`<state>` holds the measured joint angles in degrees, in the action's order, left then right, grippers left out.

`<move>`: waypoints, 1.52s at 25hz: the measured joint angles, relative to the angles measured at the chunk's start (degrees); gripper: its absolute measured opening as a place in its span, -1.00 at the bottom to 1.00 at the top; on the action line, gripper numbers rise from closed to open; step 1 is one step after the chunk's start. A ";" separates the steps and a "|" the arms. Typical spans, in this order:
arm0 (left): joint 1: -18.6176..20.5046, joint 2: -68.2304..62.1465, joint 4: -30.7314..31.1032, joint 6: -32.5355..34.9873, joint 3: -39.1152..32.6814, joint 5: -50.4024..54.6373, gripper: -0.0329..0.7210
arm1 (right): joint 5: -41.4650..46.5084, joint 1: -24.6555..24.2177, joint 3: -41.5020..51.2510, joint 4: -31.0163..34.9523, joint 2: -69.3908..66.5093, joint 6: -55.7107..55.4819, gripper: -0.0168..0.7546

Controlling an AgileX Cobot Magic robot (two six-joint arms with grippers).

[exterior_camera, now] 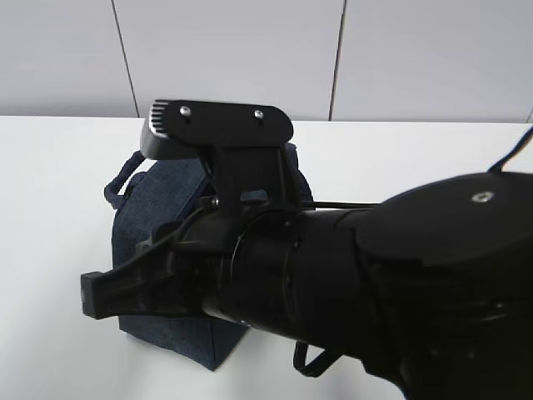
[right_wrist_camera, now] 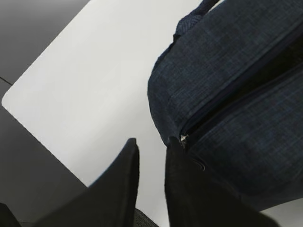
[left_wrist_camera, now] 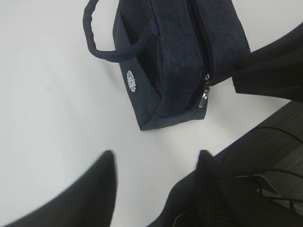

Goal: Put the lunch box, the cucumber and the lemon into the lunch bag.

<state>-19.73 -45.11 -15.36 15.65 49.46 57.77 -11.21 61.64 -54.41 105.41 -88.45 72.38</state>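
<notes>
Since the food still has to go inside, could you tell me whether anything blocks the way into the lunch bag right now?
Not the zipper: the lunch bag is unzipped along its top, with the zipper pull at the end by the bag's corner. In the exterior view a black arm lies across the front of the bag. No lunch box, cucumber or lemon is visible.

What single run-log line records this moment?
lunch bag: upright, zipper open | left gripper: open, empty | right gripper: narrow gap, beside zipper end, grip unclear

The lunch bag [left_wrist_camera: 175,56] is matt navy woven cloth, denim-like, with a ribbed webbing handle [left_wrist_camera: 94,38] and shiny metal zipper pull [left_wrist_camera: 204,94]. Beneath the claw, the table [left_wrist_camera: 52,123] looks smooth, white, faintly glossy.
</notes>
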 joint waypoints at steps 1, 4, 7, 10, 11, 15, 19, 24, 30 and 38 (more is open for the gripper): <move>0.00 0.00 0.00 -0.10 0.00 0.10 0.08 | -0.23 0.38 0.03 0.21 -0.02 -0.21 -0.57; 0.00 0.00 0.04 -0.04 0.00 0.23 0.08 | 1.55 1.00 0.03 0.31 -0.68 -0.71 -0.57; 0.00 0.00 0.04 -0.04 0.00 0.43 0.08 | 4.62 1.02 0.03 0.31 -1.41 -0.94 -0.49; 0.00 0.00 0.04 -0.04 0.00 0.69 0.07 | 6.62 1.02 0.03 0.31 -1.81 -1.23 -0.20; 0.00 0.00 0.04 -0.04 0.00 0.81 0.06 | 6.75 1.11 0.03 0.31 -1.95 -1.45 -0.07; 0.00 0.00 0.04 -0.04 0.00 1.03 0.05 | 4.48 1.11 0.03 0.31 -1.99 -5.98 0.20; 0.00 0.00 -0.07 -0.04 0.00 1.03 0.05 | 2.20 1.11 0.03 0.31 -2.09 -12.17 0.23; 0.00 0.00 -0.63 -0.04 0.00 1.03 0.05 | 2.01 1.11 0.03 0.31 -5.05 -18.89 0.23; 0.00 0.00 -1.64 -0.04 0.00 1.03 0.05 | 1.31 1.11 0.03 0.31 -7.62 -24.17 0.23; 0.00 0.00 -2.37 -0.04 0.00 1.03 0.05 | 0.52 -0.15 -0.33 0.34 -7.89 -27.75 0.23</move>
<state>-19.73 -45.11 -17.73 15.62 49.46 58.80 -10.69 61.49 -54.74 105.76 -96.34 44.63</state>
